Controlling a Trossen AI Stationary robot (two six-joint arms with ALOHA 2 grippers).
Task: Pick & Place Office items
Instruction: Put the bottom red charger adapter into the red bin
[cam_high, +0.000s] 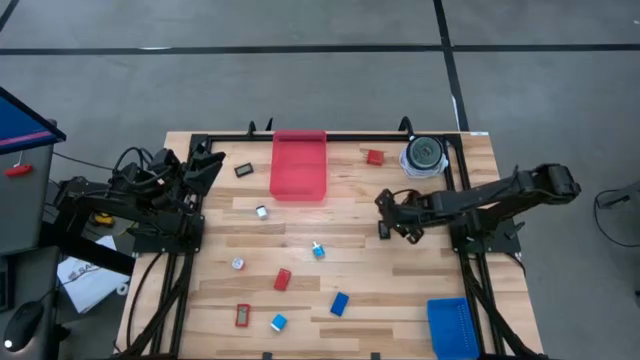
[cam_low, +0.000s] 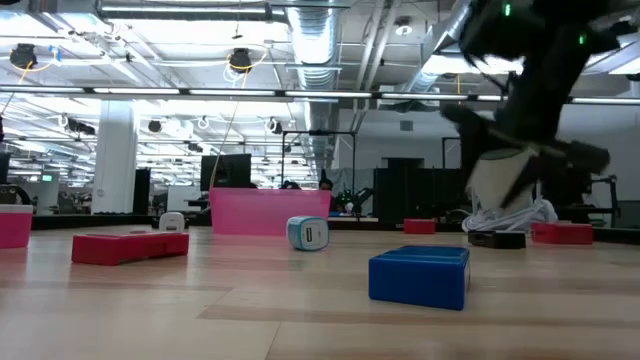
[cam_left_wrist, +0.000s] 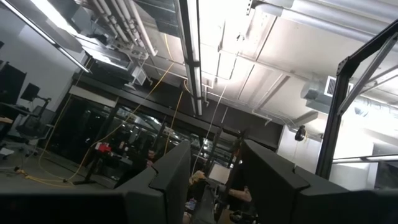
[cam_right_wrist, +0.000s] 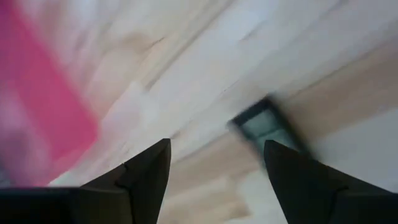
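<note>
Right of the worktop's middle, the right gripper (cam_high: 384, 214) is held open above a flat black rectangle (cam_high: 383, 231).

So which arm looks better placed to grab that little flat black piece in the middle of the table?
The right: its fingers hang open just beside the flat black piece, while the left arm sits folded at the table's left edge.

One camera hangs overhead, looking straight down on the whole desk (cam_high: 400, 270). Another sits at desk height and looks level across it, close behind a blue block (cam_low: 419, 276), toward the pink tray (cam_low: 265, 211), which the overhead view shares. The left wrist camera tilts up at the ceiling. The right wrist camera looks down close on the desk beside that tray.
</note>
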